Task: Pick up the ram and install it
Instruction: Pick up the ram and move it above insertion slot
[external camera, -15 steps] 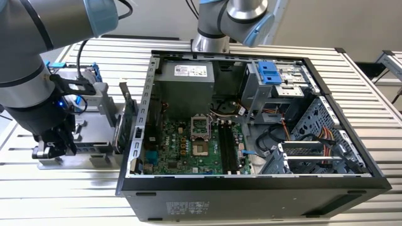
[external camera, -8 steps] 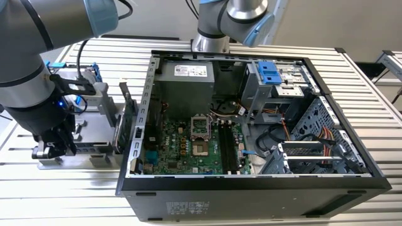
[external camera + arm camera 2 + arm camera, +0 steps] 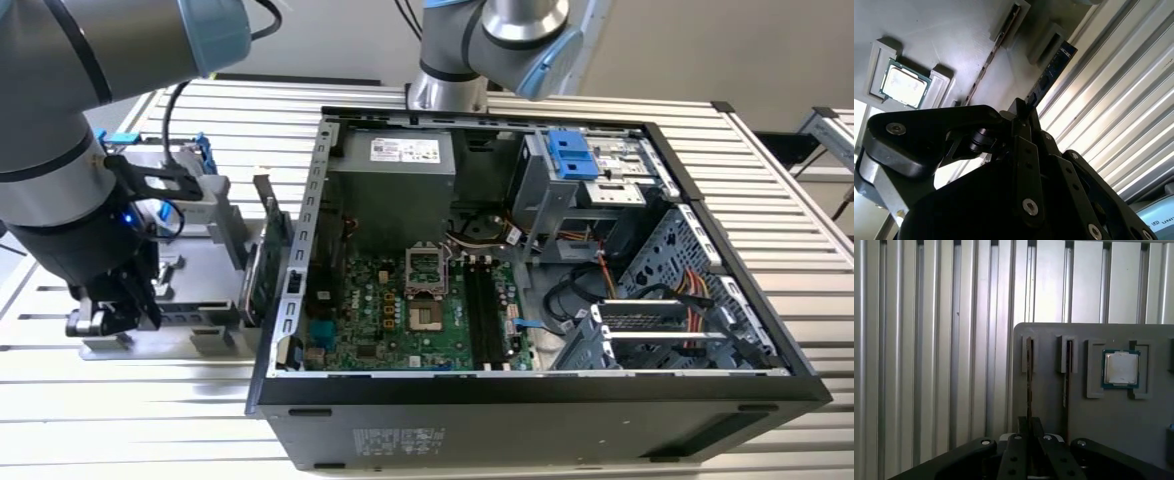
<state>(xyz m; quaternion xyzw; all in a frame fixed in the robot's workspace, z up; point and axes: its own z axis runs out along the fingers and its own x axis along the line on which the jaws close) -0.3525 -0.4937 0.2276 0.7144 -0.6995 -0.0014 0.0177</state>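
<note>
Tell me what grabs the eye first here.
The open PC case sits in the exterior view's middle, motherboard exposed. On that view's left the arm reaches down to a grey tray. In the first wrist view the end effector lines up with the ram, which stands on edge in a tray slot, and a CPU lies in a recess of the same tray.

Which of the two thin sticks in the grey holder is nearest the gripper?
The dark ram stick outermost in the holder, farther from the square processor.
</note>
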